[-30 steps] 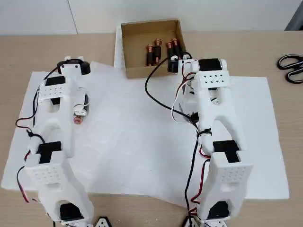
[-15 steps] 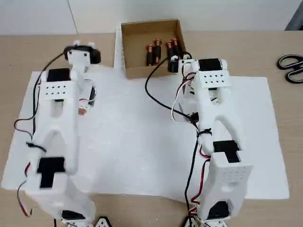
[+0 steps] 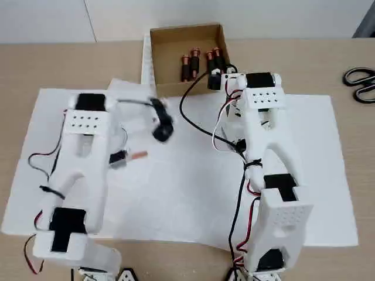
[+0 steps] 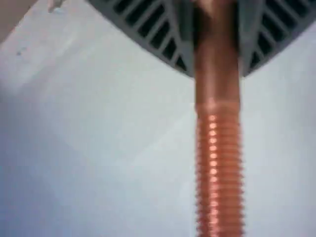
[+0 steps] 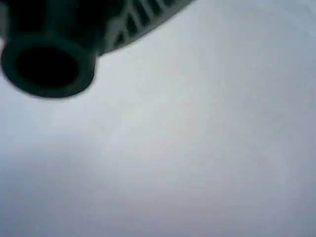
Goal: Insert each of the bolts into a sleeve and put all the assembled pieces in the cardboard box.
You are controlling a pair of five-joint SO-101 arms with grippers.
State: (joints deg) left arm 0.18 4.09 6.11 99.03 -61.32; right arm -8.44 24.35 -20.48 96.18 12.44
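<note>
Overhead view of my two-arm rig at a wooden table (image 3: 35,64) w/ a white sheet (image 3: 176,193) spread over it. The left gripper (image 3: 120,158) is over the sheet's left half, fingers clamped on a copper bolt (image 3: 139,155); the bolt lies roughly level and sticks out toward the sheet's middle. In the left wrist view its smooth shank sits between two ribbed grey jaws, threaded end out over the sheet.

The right arm is by the near right corner of the cardboard box (image 3: 176,89). In its wrist view the right gripper (image 5: 59,24) looks closed on a black sleeve (image 5: 47,66), open end facing the cam, above the sheet; I make out just one ribbed jaw clearly. Bolt and sleeve are well apart.

The box sits toward the table's far side, approx. centre; four assembled pieces (image 3: 195,64) lie inside. Scissors (image 3: 360,82) lie at the far right, off the sheet.
</note>
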